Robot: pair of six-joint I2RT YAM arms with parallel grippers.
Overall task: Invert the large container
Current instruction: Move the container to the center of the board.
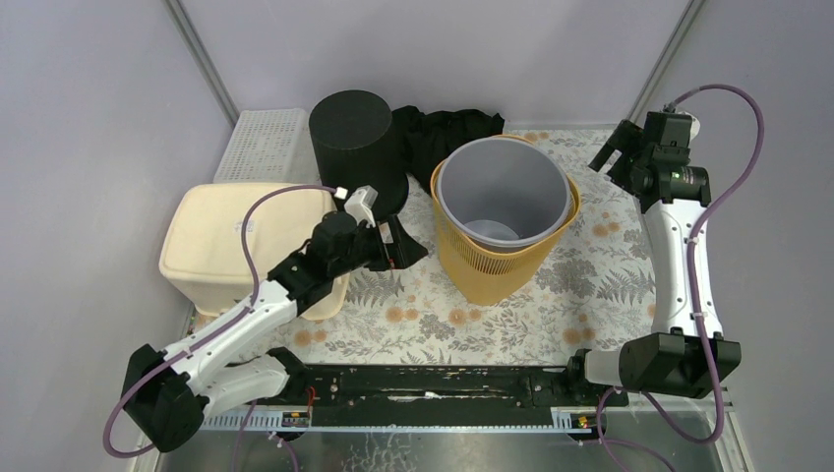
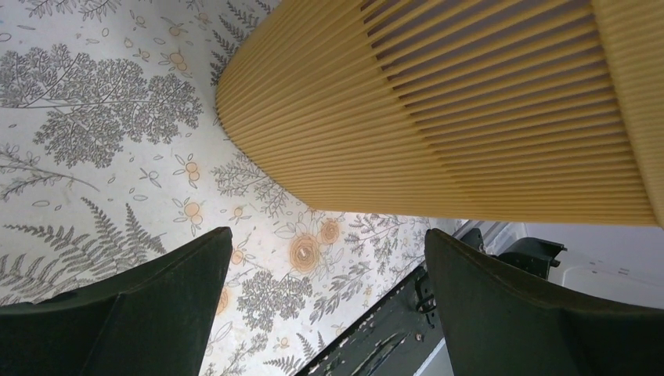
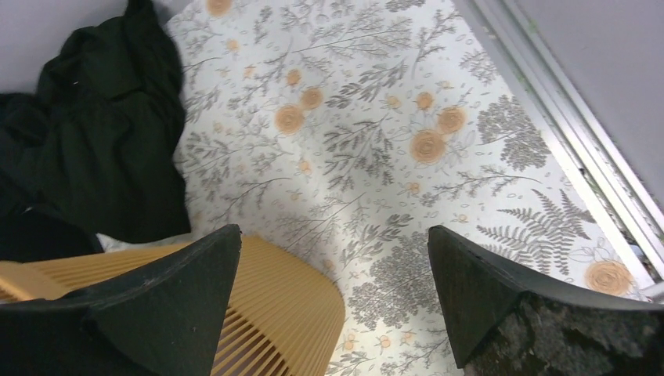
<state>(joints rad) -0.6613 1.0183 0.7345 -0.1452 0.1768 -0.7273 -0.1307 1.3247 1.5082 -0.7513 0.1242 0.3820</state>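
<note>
Both grippers gape empty: left gripper just beside the upright yellow slatted basket, a grey bin nested inside; right gripper well apart at the far right. Approach stage, likely; next calls for clamping the basket's wall to tip it.

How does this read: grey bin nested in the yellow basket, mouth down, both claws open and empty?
Not mouth down: the top external view shows the grey bin mouth up, nested in the yellow basket. The left claw and right claw are open and empty.
</note>
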